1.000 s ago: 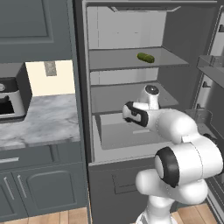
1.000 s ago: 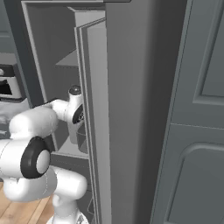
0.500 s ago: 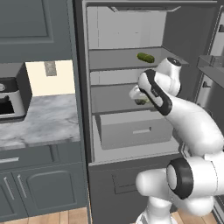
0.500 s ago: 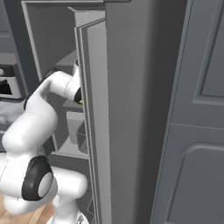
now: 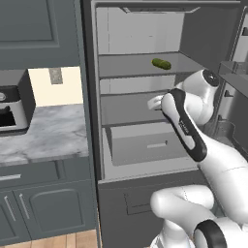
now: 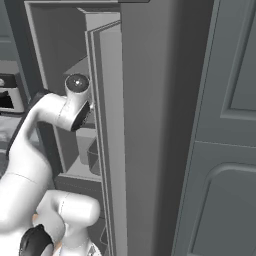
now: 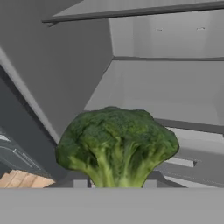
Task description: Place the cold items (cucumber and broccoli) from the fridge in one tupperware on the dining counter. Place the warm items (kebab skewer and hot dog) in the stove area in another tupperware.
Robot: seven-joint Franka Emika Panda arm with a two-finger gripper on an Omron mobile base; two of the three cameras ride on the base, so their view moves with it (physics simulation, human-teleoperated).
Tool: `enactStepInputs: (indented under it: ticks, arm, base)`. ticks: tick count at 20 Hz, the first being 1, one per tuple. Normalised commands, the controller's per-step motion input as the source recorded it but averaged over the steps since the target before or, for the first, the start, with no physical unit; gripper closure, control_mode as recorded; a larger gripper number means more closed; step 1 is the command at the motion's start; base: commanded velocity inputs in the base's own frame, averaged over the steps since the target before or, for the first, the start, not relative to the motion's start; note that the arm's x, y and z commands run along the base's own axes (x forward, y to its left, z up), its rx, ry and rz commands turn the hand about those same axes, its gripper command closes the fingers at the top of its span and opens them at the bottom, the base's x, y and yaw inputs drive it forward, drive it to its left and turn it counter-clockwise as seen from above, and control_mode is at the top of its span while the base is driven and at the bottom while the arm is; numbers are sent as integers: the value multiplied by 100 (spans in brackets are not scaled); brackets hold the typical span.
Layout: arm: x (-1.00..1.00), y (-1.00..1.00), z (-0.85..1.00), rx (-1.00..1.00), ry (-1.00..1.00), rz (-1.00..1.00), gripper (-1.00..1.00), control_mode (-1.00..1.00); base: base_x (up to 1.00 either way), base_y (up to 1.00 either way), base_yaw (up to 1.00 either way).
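Observation:
The broccoli [image 7: 116, 144] stands upright and very close in the hand view, held in my gripper in front of the fridge's middle shelf [image 7: 192, 127]. My gripper [image 7: 114, 184] has its fingertips low on either side of the stem; the florets hide most of them. In the left base view my white hand [image 5: 156, 101] is in front of that middle shelf [image 5: 126, 109] and covers the broccoli. The cucumber [image 5: 161, 63] lies on the shelf above, to the right. The tupperware, kebab skewer and hot dog are out of view.
A grey drawer [image 5: 145, 143] sits under the middle shelf. The open fridge door [image 5: 235, 72] with its bins is close on the right of my arm, and its edge [image 6: 107, 125] stands just beside my wrist. A marble counter [image 5: 43, 133] with a toaster oven [image 5: 12, 109] lies to the left.
My arm has swung up from in front of the drawer and is now in front of the middle shelf. The hand now covers the green broccoli that showed beside it half a second ago.

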Motion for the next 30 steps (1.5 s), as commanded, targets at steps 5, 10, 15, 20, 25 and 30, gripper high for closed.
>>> enactStepInputs:
  ticks: [5,10,15,20,25,30]
  arm:
    - [-40,14,42,0,3,0,100,-100]
    - [-44,10,29,0,9,0,100,-100]
    - [-54,9,3,0,0,0,100,-100]
    - [-7,20,-10,-11,9,19,100,-100]
    - [-52,13,0,-14,-11,19,100,-100]
    - [-12,2,0,-2,0,2,100,100]
  base:
    - [0,0,0]
    - [0,0,0]
    - [0,0,0]
    - [0,0,0]
    - [0,0,0]
    - [-47,24,28]
